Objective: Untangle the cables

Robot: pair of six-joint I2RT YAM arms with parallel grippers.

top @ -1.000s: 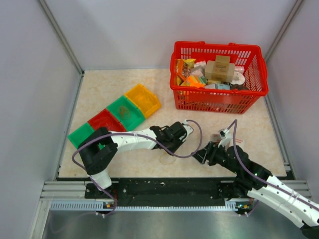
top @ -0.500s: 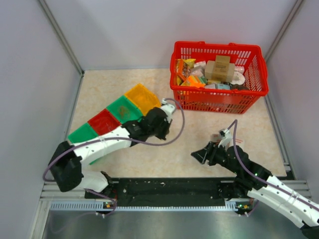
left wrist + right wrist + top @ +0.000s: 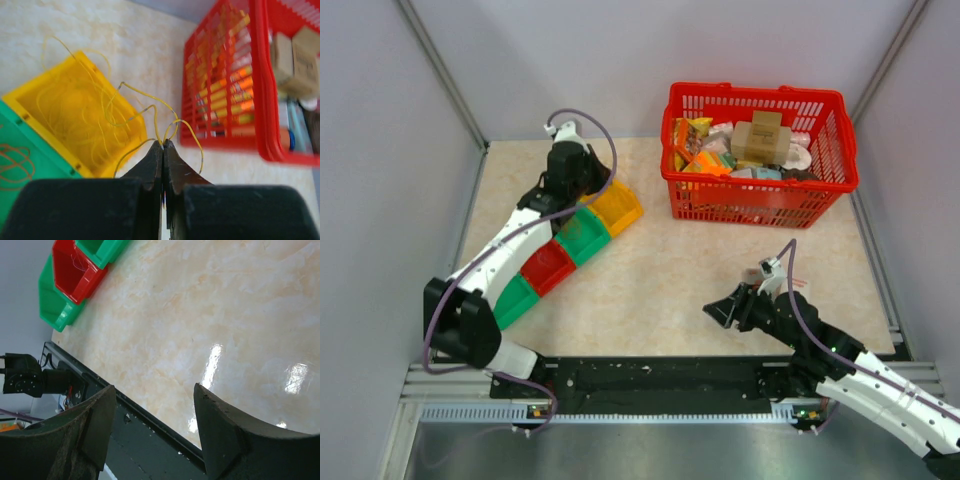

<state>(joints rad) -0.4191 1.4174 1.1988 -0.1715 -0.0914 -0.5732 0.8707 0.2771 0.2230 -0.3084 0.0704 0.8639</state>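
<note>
The left gripper (image 3: pixel 162 145) is stretched out toward the far left corner of the table (image 3: pixel 650 290), over the yellow bin (image 3: pixel 620 205); its jaws are pressed tight together, pinching a thin yellow cable (image 3: pixel 145 95) right at the tips. From the pinch the cable rises in several loose loops, one arching toward the red basket (image 3: pixel 760 200), the others curling back over the bin's near corner; more yellow cables (image 3: pixel 75 115) lie coiled on the floor of that bin, and whether the held strand is joined to them is hard to make out. Beside it, the green bin (image 3: pixel 30 145) holds a few orange-brown cable loops (image 3: pixel 12 165).

Four bins sit touching in a slanted row along the left edge of the table; after the yellow and green ones come a red bin (image 3: pixel 548 265) and a second green bin (image 3: pixel 515 298), the last nearest the near left corner. The basket, packed with boxes and packets, stands at the far right corner.

The right gripper (image 3: pixel 150 390) hangs low over bare table near the near edge, right of the middle; its jaws stand wide apart with nothing between them.
</note>
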